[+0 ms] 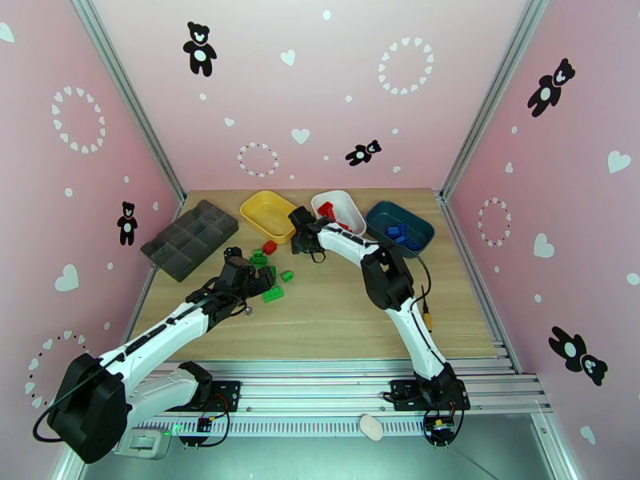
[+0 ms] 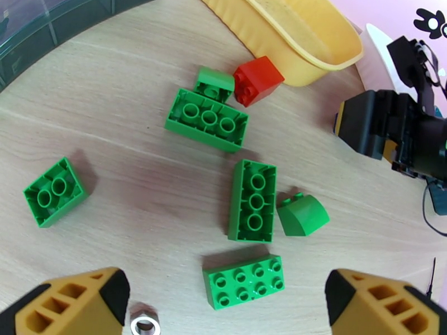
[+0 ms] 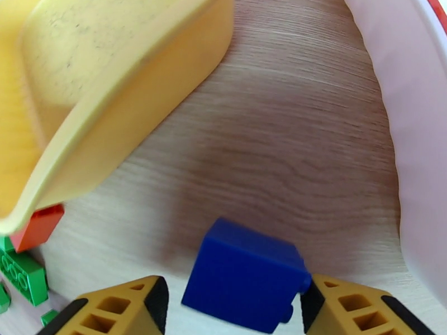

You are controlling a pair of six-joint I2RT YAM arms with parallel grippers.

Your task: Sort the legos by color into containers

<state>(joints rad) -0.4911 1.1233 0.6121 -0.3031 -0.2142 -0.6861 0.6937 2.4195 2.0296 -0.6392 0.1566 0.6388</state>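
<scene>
Several green legos [image 2: 254, 201] lie loose on the wooden table, with one red lego [image 2: 257, 80] beside the yellow container [image 2: 302, 34]. My left gripper [image 2: 223, 308] hovers open just in front of the green legos [image 1: 273, 294]. My right gripper [image 3: 234, 308] is low between the yellow container [image 3: 112, 107] and the white container [image 3: 413, 135]. It stands open around a blue lego [image 3: 246, 274]: the right finger touches the lego and a thin gap shows at the left finger. The white container [image 1: 352, 203] holds red legos. The teal container [image 1: 422, 226] holds blue ones.
A dark grey organizer tray [image 1: 190, 238] lies at the back left. A small metal nut [image 2: 144, 323] rests by my left finger. The right arm [image 2: 391, 132] reaches in close to the right of the green pile.
</scene>
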